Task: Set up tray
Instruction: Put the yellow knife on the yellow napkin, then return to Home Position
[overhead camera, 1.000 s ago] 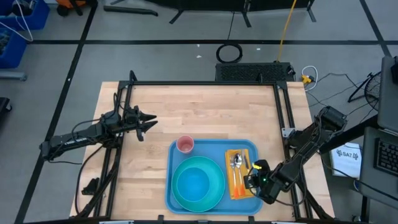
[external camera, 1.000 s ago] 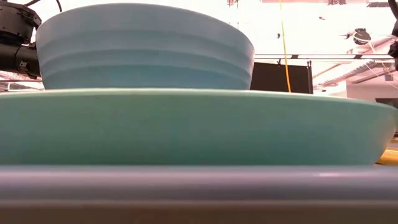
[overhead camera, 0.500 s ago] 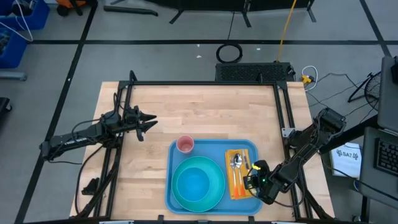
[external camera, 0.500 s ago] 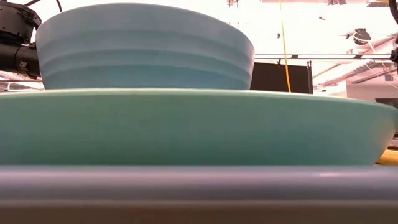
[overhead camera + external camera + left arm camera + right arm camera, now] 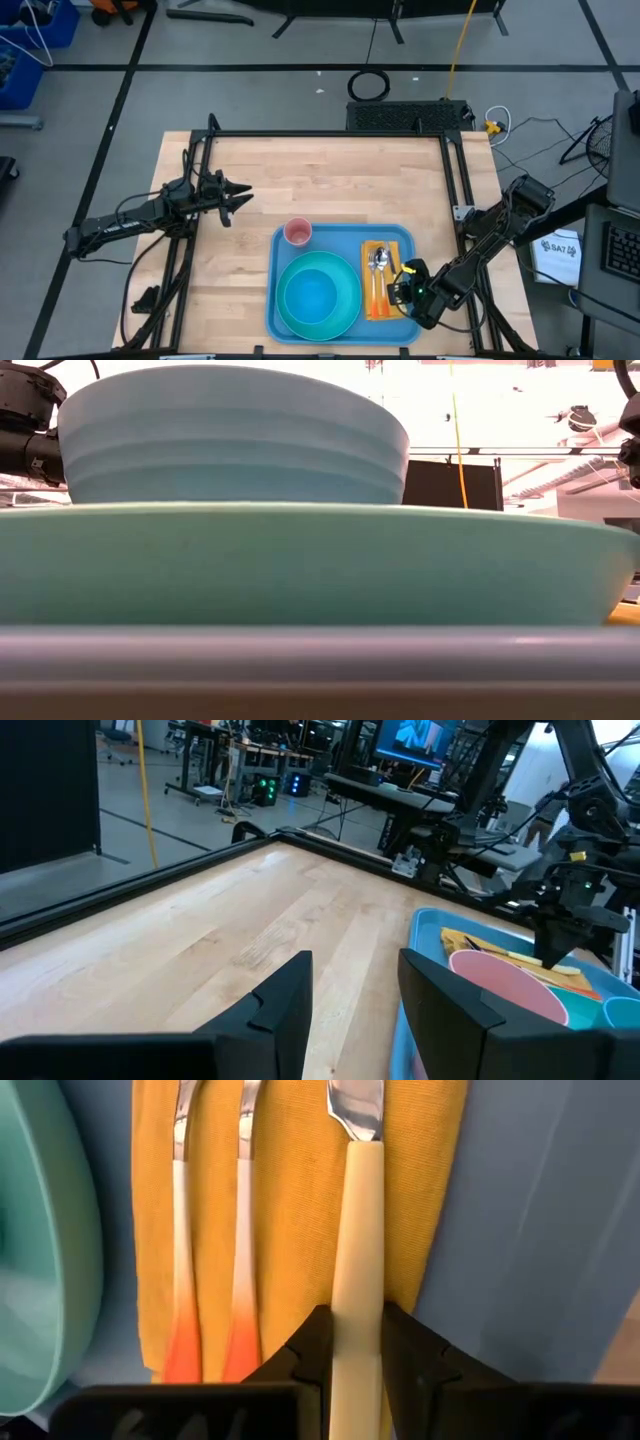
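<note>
The light-blue tray (image 5: 345,242) lies at the table's near edge. On it are a teal plate (image 5: 351,273) holding a teal bowl (image 5: 312,297), a pink cup (image 5: 298,232), and a yellow napkin (image 5: 372,250) that bears two orange-handled utensils (image 5: 178,1230) and a cream-handled utensil (image 5: 357,1210). My right gripper (image 5: 401,288) hangs over the napkin's near right part, shut on the cream-handled utensil. My left gripper (image 5: 245,197) is open above the bare wood at the table's left, far from the tray. My right gripper (image 5: 357,1320) pinches the cream-handled utensil's handle (image 5: 357,1270) between its two fingers (image 5: 313,1342), one on each side. The fingers point down from above. The utensil runs along the napkin's right edge (image 5: 440,1190), metal end toward the table's far side. Whether it is lifted, I cannot tell.
Black frame rails (image 5: 455,190) run along the table's left, far and right sides. Bare wood (image 5: 330,175) fills the far half of the table. In the low view the tray's rim (image 5: 320,655), the plate (image 5: 300,565) and the bowl (image 5: 230,440) block nearly everything.
My right gripper has shifted slightly toward the table's left, over the napkin. Its fingers stay as they were.
</note>
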